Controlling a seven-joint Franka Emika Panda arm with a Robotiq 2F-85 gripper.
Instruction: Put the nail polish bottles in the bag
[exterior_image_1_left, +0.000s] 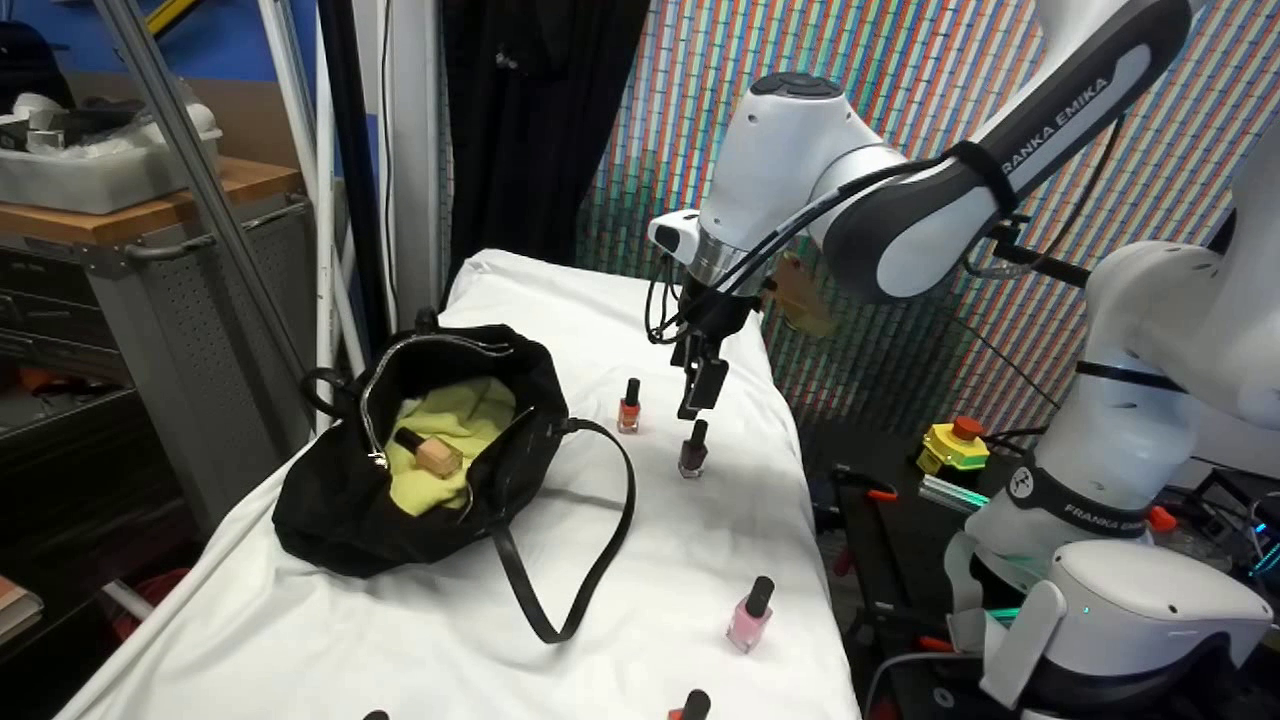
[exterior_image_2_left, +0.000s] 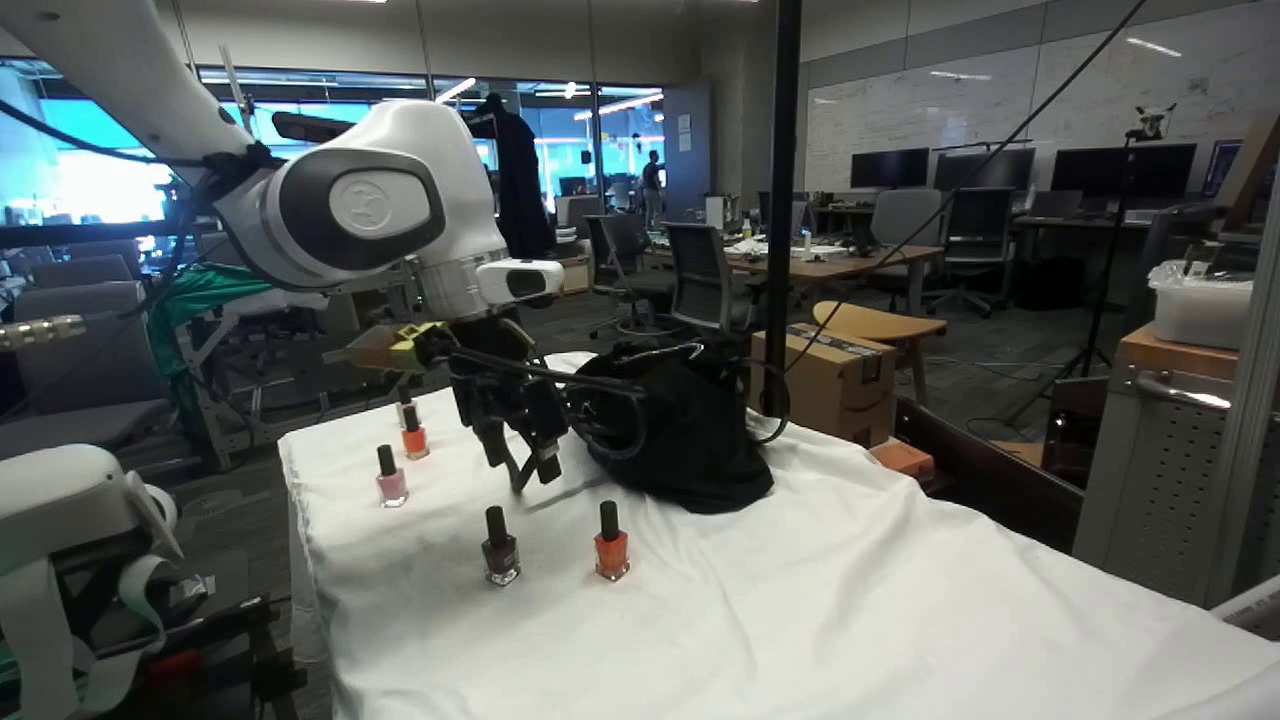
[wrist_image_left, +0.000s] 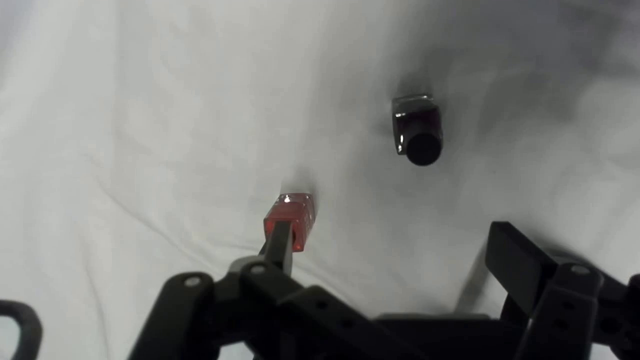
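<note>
Nail polish bottle (wrist_image_left: 418, 129), dark, near tool (wrist_image_left: 391, 234), apart

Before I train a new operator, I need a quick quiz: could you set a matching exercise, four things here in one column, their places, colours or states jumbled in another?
1. Black bag
2. Tan bottle
3. Pink bottle
4. Pincer

A. inside the bag
B. jaws apart, gripping nothing
C. showing yellow-green inside
D. standing on the white cloth, outside the bag

Pairs: 1-C; 2-A; 3-D; 4-B
</note>
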